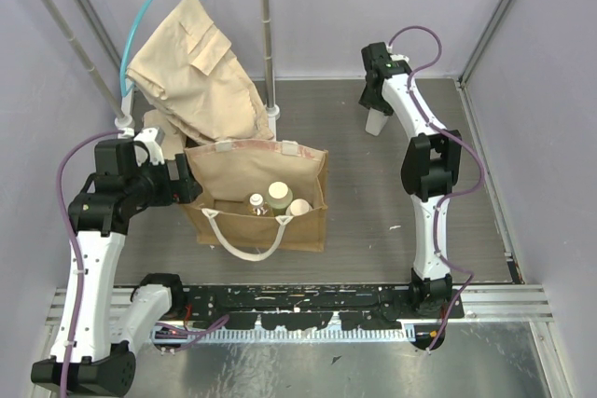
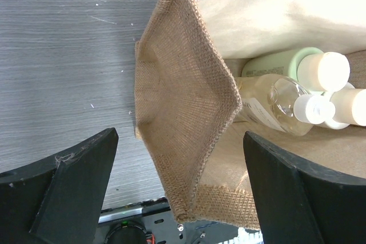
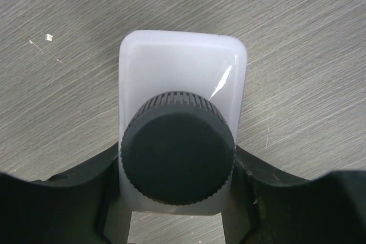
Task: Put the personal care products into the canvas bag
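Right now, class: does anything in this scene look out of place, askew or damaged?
Nothing looks spilled or broken. The beige garment hangs askew, slumping off its teal hanger toward the bag. The bag's left wall is creased inward inside the open left pincer. One white bottle is outside, gripped by the right pincer.

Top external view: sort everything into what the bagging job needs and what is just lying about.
For the job: canvas bag; inside it the olive-green bottle, amber-brown bottle and cream-beige bottle; flat white bottle at the right tool.

Just lying about: beige garment, teal hanger, metal clothes rail.
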Action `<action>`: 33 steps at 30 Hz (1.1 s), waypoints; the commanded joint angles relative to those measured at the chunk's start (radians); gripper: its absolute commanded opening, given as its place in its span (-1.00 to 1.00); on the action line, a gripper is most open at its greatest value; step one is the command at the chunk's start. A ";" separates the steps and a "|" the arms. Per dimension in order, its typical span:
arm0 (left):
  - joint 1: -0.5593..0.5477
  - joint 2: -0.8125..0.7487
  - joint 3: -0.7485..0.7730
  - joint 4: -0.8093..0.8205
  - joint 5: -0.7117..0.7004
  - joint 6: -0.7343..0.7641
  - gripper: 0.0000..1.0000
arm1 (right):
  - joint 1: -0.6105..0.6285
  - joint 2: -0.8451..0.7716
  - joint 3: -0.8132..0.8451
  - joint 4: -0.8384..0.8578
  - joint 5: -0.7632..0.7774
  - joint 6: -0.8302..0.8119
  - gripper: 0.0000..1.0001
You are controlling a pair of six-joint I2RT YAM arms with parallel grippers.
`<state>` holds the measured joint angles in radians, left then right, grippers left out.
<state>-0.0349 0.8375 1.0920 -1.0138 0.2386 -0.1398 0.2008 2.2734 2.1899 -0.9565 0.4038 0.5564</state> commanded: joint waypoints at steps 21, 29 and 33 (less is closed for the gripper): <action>-0.002 0.007 -0.014 0.033 -0.009 -0.013 0.96 | 0.361 -0.397 -0.011 -0.069 0.077 -0.265 -0.99; -0.001 0.010 -0.014 0.034 -0.013 -0.012 0.96 | 0.552 -0.427 0.208 -0.153 0.198 -0.330 -0.99; -0.002 0.017 -0.015 0.036 -0.033 -0.012 0.96 | 0.656 -0.451 0.250 -0.153 0.242 -0.341 -0.99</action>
<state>-0.0353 0.8486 1.0908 -1.0061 0.2245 -0.1505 0.7792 1.9236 2.3474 -1.1584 0.5243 0.2569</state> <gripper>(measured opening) 0.980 0.553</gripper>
